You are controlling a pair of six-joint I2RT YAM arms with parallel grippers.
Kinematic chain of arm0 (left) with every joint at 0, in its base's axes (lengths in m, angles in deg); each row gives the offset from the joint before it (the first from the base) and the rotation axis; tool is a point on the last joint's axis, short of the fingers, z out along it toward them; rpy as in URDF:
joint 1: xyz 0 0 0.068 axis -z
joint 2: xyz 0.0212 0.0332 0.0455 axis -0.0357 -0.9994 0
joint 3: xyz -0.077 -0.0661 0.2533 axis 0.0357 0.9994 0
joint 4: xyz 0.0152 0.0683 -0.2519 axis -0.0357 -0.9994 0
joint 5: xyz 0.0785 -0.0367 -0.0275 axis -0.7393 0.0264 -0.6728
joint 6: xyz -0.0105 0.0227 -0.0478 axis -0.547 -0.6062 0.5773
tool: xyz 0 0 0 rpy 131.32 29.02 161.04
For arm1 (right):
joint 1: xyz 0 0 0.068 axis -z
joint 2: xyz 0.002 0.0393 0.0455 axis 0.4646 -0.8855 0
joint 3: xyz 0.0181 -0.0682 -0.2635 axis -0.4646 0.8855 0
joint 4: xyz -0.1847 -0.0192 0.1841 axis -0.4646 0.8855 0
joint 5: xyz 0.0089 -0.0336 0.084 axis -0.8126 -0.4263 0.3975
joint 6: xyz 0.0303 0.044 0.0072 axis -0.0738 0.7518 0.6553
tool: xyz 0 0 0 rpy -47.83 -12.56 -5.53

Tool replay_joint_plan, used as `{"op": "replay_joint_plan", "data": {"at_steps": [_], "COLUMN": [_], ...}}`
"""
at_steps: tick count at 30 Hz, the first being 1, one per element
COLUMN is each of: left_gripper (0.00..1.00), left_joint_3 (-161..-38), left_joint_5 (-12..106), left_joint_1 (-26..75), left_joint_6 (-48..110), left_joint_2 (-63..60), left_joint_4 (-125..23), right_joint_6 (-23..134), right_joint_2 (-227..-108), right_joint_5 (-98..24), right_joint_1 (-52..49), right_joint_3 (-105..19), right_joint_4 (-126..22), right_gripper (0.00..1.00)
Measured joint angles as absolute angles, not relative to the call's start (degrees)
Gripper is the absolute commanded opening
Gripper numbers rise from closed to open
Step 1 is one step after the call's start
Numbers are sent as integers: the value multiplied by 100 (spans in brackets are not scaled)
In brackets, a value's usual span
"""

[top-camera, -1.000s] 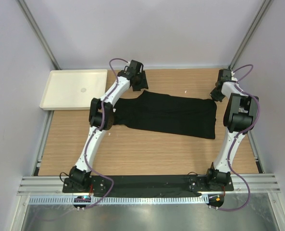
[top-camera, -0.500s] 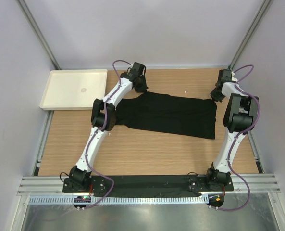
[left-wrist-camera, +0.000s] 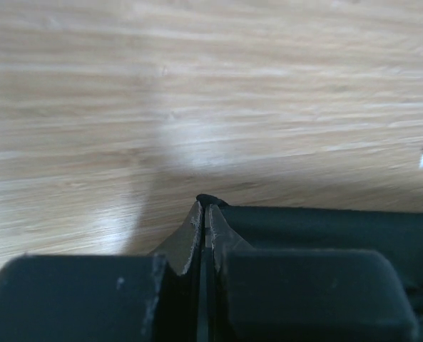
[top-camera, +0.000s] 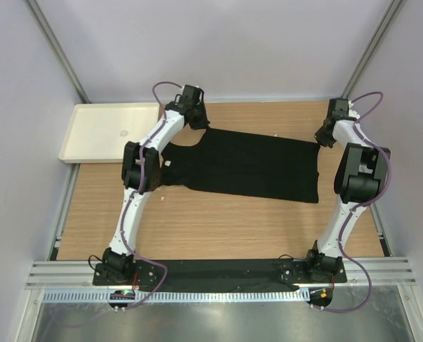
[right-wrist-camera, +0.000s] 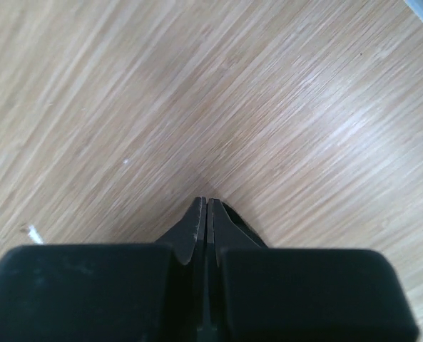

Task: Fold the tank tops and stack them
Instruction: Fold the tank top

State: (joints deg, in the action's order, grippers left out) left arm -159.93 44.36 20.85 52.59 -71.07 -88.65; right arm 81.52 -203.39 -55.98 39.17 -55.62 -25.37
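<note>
One second has left the near edge of the black tank top (top-camera: 247, 167) where it was, at mid-bench (top-camera: 218, 221). Its far edge has been drawn outward. The left claw (left-wrist-camera: 205, 214), pinched tight on the strap-end corner, has swung left and away. The right claw (right-wrist-camera: 206, 206), clamped on the opposite far corner, has edged back. The cloth is pulled taut, its far edge lifting off the bench, so spreading looks nearly done and folding can follow. The bench is pale wood grain, with a white tray (top-camera: 108, 132) far left and grey walls (top-camera: 232, 50) behind.
</note>
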Motion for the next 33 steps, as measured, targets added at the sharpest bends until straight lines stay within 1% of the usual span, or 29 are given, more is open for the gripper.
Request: {"op": "replay_joint_plan", "data": {"at_steps": [3,7,19,33], "left_gripper": [0,0,0,0], "left_joint_3": [-15938,-15516,-13215,-10752], "left_joint_5": [4440,4464,4582,4528], "left_joint_1": [2033,2044,2070,2277], "left_joint_6": [5174,5124,5004,5043], "left_joint_2": [-6860,-6423,-5129,-3559], "left_joint_4": [-8754,-8531,-7853,-7012], "right_joint_6": [8158,8163,8173,8381], "right_joint_2": [-19976,-19510,-18409,-16778], "right_joint_5": [-5565,-5559,-5430,-5362], "right_joint_1": [3917,3917,3919,3923], "right_joint_3": [-5350,-4974,-3551,-1897], "right_joint_4": [-2572,-2673,-2977,-3265], "right_gripper": [1,1,1,1]}}
